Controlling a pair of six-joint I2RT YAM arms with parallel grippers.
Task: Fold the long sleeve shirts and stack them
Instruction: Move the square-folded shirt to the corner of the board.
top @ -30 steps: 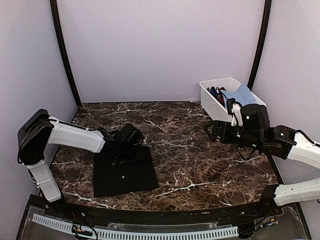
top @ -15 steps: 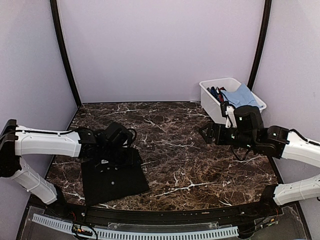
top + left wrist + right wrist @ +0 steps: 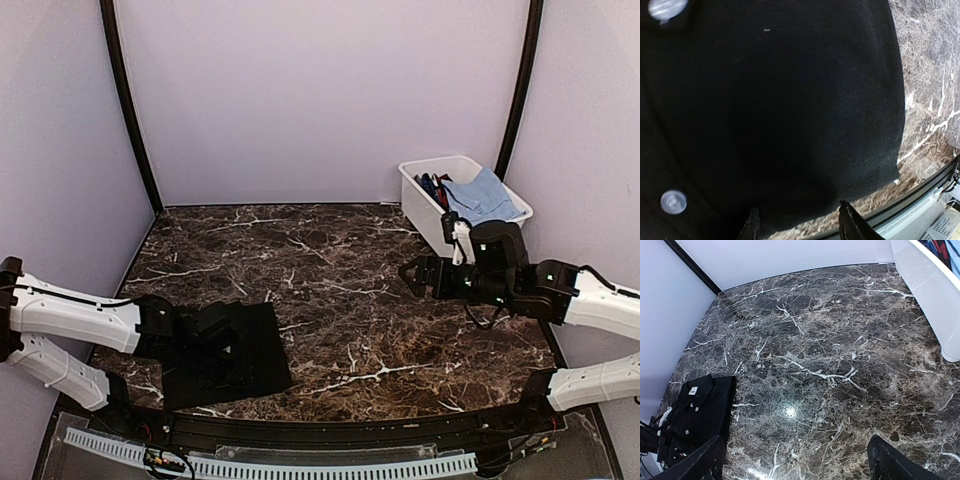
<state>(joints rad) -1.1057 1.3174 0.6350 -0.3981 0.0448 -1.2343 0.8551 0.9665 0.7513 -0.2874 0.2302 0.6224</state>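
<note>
Black long sleeve shirt (image 3: 245, 350), folded flat, is seen at near-left corner of marble table (image 3: 340, 250), w/ white buttons (image 3: 673, 201) and small label (image 3: 694, 390) turned up. L gripper (image 3: 799, 222) is set low over shirt's near edge, fingers apart, no cloth seen pinched. R gripper (image 3: 412, 275) is held wide apart, empty, above table's right half. At far-right corner, white bin (image 3: 420, 200) w/ blue cloth (image 3: 485, 195) is seen

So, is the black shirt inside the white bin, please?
No, the black shirt lies on the marble table, across from the white bin.
</note>
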